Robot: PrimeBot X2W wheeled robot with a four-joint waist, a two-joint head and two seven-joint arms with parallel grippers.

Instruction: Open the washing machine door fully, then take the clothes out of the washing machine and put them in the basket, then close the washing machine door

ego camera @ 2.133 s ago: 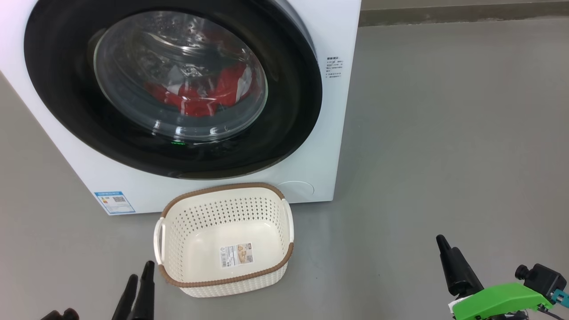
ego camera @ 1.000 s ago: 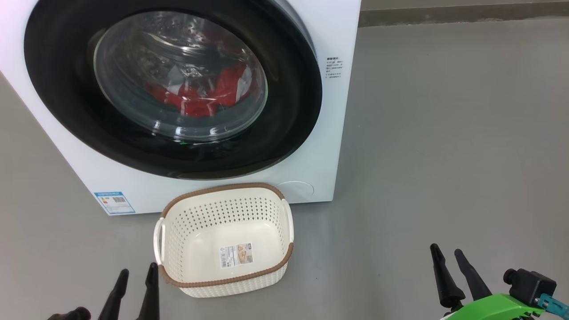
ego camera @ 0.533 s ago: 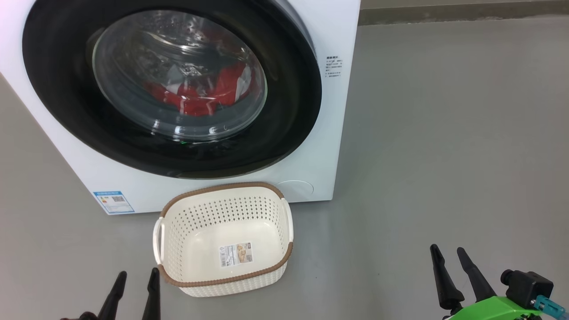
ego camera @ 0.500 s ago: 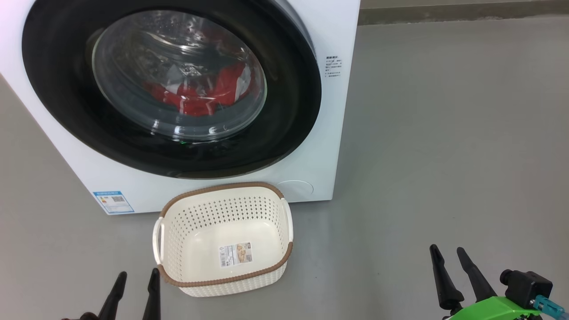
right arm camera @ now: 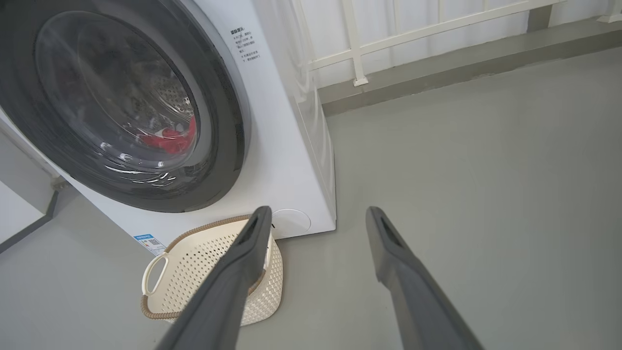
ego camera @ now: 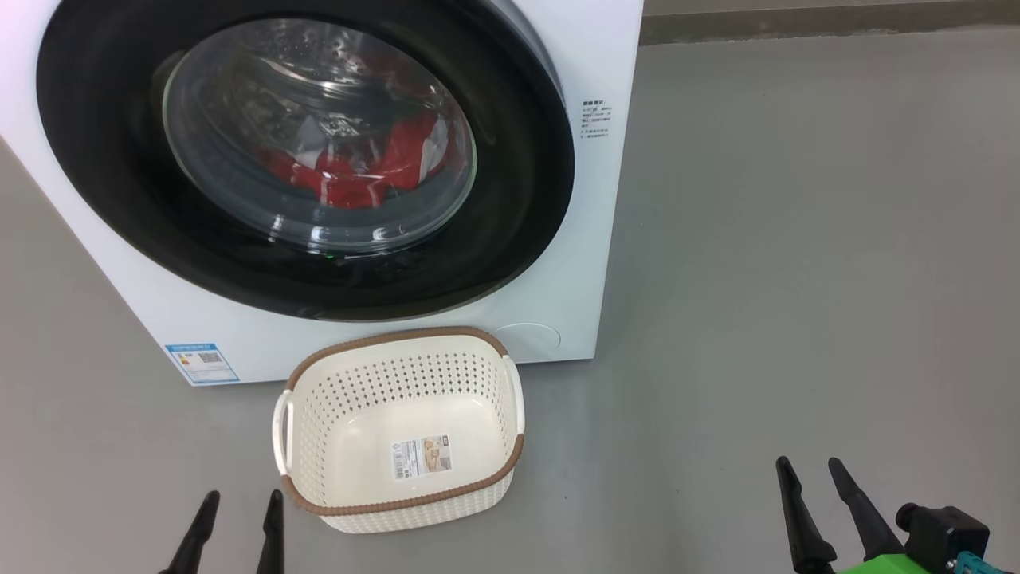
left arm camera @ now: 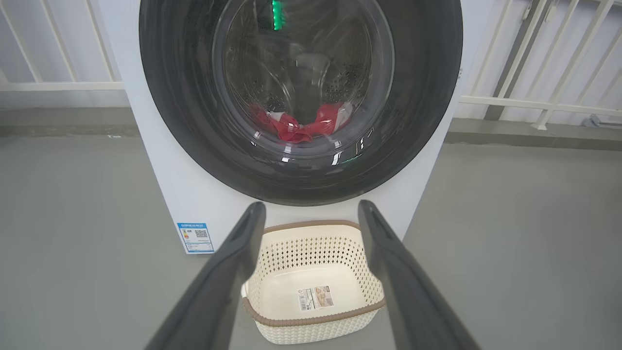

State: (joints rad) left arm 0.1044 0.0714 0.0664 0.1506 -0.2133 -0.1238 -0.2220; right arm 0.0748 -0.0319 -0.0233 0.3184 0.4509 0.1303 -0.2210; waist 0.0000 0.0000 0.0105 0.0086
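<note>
The white washing machine (ego camera: 606, 207) stands at upper left with its round black-ringed door (ego camera: 518, 159) closed against it. Red clothes (ego camera: 374, 171) with white trim lie in the drum behind the glass, also seen as red clothes (left arm camera: 301, 124) from the left wrist. The cream basket (ego camera: 510, 462) with a brown rim sits on the floor right before the machine, with nothing in it but a label. My left gripper (ego camera: 239, 506) is open, low beside the basket's near left corner. My right gripper (ego camera: 811, 472) is open at lower right, well away from the basket.
Grey floor (ego camera: 797, 279) stretches wide to the right of the machine. A white railing (right arm camera: 354, 43) and a low kerb run behind it. A blue sticker (ego camera: 201, 363) marks the machine's lower left corner.
Both grippers have stayed open and sunk lower in the head view. The view itself has shifted slightly; machine, door and basket stay put.
</note>
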